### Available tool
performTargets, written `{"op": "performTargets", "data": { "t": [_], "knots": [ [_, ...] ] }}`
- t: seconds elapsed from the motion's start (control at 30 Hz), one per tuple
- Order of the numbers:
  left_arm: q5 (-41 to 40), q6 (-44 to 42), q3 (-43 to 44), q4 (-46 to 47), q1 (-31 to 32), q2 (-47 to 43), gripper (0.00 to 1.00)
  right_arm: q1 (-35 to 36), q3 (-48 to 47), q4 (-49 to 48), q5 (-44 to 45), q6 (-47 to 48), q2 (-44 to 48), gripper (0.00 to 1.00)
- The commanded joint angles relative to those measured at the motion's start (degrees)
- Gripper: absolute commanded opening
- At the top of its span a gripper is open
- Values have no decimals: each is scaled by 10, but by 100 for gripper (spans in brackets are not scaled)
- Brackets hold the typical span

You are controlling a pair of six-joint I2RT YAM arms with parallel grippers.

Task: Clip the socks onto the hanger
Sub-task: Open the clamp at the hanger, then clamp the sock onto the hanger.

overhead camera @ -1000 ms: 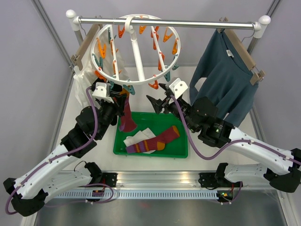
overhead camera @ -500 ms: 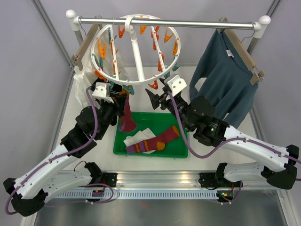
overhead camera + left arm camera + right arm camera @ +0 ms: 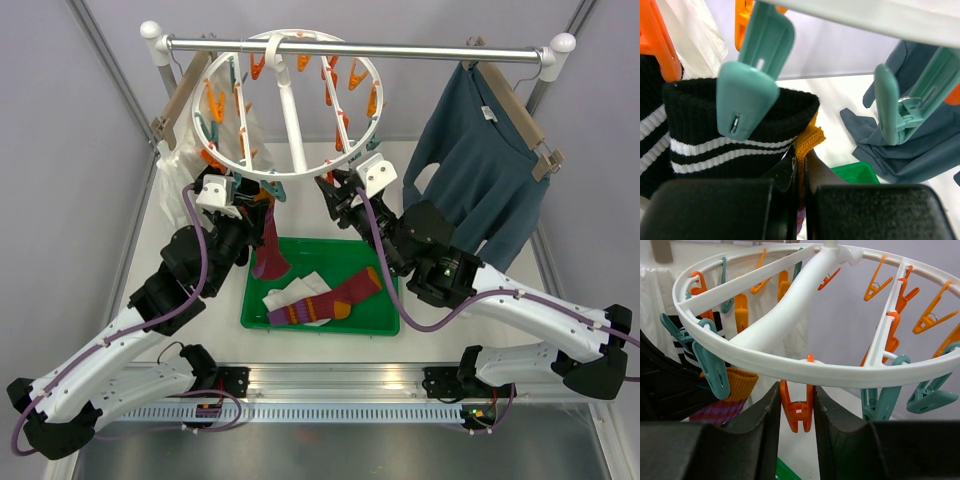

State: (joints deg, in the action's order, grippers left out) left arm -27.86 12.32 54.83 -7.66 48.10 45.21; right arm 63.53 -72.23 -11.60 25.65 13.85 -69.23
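The white ring hanger (image 3: 300,172) hangs from the rail, with orange and teal clips dangling from it. My left gripper (image 3: 252,200) is shut on the orange cuff (image 3: 808,138) of a maroon-and-orange sock (image 3: 270,245), held up just under the ring's near-left rim. Beside it a black sock with white stripes (image 3: 735,145) hangs from a teal clip (image 3: 747,95). My right gripper (image 3: 796,392) is under the ring's front rim (image 3: 840,372), its fingers touching both sides of an orange clip (image 3: 797,412). A striped maroon-and-orange sock (image 3: 330,297) and a white sock (image 3: 290,290) lie in the green tray (image 3: 385,325).
A teal-blue shirt (image 3: 490,170) hangs on a wooden hanger at the right of the rail (image 3: 420,48). A white sheer garment (image 3: 172,180) hangs at the left. Rack uprights stand at both ends.
My right gripper has risen a little at the ring's front rim and is closing round the orange clip. The left gripper and its sock have not moved.
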Motion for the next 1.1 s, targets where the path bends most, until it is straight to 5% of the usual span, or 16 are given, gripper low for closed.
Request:
{"op": "performTargets", "data": {
  "t": [0.0, 0.23, 0.67, 1.07],
  "knots": [
    [15, -13, 25, 0, 1, -7, 2, 0, -25, -4, 7, -28, -2, 29],
    [84, -29, 9, 6, 1, -16, 2, 1, -56, 54, 14, -79, -13, 6],
    [311, -56, -62, 71, 0, -52, 2, 7, -85, 97, 13, -119, -27, 0],
    [292, -60, -95, 192, 1, -56, 2, 22, -102, 114, 26, -119, -35, 0]
  ]
}}
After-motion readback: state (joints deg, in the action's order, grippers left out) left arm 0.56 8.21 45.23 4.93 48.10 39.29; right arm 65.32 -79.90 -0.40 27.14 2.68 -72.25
